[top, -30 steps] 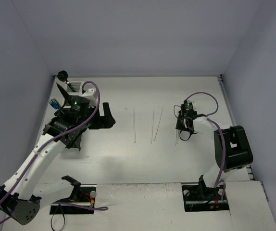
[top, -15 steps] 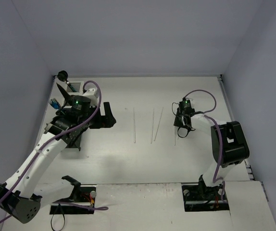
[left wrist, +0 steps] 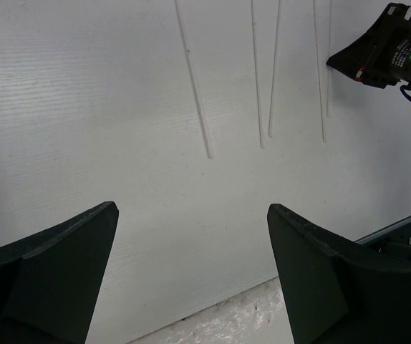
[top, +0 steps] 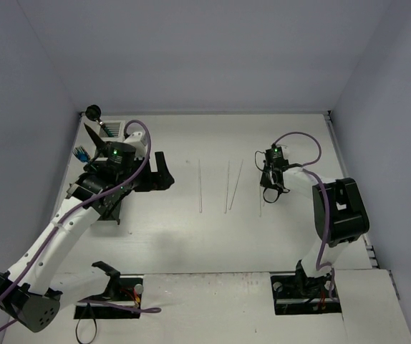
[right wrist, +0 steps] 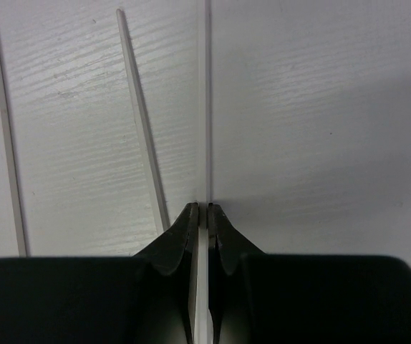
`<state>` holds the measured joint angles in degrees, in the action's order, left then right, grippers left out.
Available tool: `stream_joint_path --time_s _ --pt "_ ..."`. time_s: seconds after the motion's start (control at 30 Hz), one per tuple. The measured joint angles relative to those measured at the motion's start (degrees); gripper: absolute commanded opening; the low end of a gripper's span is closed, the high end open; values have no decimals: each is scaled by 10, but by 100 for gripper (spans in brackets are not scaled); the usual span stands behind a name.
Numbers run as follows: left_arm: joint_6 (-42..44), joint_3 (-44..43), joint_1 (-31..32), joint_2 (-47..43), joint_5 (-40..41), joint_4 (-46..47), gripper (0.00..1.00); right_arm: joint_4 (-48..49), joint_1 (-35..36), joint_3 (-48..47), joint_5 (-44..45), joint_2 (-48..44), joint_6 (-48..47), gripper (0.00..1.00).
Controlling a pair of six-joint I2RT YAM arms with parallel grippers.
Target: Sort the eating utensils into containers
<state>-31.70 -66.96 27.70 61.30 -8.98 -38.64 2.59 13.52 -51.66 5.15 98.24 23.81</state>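
The fingers (right wrist: 220, 240) of the right gripper (right wrist: 200, 209) are pressed almost together, pinching a thin pale chopstick (right wrist: 203, 107) between their dark pointed tips. The stick runs straight ahead of the tips along the white wood-grain table (right wrist: 320, 107) and back between the fingers toward the camera. Just left of the tips a second pale chopstick (right wrist: 141, 115) lies at a slight angle. Its near end is almost against the left fingertip, and whether it touches cannot be told. Further left lies a third pale chopstick (right wrist: 5, 129), apart from the other two.

The left gripper (left wrist: 191, 279) has its broad black fingers (left wrist: 55, 272) spread wide, holding nothing, with only bare table showing in the gap. Ahead of these fingers the loose chopsticks lie roughly parallel on the table. A lone chopstick (left wrist: 195, 93) lies ahead of the gap. A pair of chopsticks (left wrist: 255, 72) closes into a narrow V ahead of the gap. Two more lie close together ahead of the right finger, beside the right arm's black wrist with its green light (left wrist: 388, 50).

From above, a white slatted caddy (top: 112, 129) stands well to the left of the left fingers, past the wrist, in the table's far-left corner. Blue-handled utensils (top: 81, 153) stick up near it, on its left.
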Motion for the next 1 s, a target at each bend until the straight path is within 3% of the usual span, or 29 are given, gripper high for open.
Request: stream_joint_path --time_s 0.17,0.27,0.43,0.6,0.83,1.0 --pt "-11 0 16 0 -14 12 83 -14 4 0 0 -10 -19 0" --pt "-24 -7 35 5 -28 32 83 -42 21 0 -3 -61 -48 0" --pt "-48 -27 69 30 -57 89 83 -45 121 -15 -31 -204 -100 0" --pt "-62 -45 104 63 -54 138 83 -19 237 -40 -74 -285 -133 0" --pt "-67 -47 141 68 8 181 81 -1 343 -66 -111 -296 -149 0" --pt "-76 -47 153 68 54 189 67 11 370 -78 -112 -292 -150 0"
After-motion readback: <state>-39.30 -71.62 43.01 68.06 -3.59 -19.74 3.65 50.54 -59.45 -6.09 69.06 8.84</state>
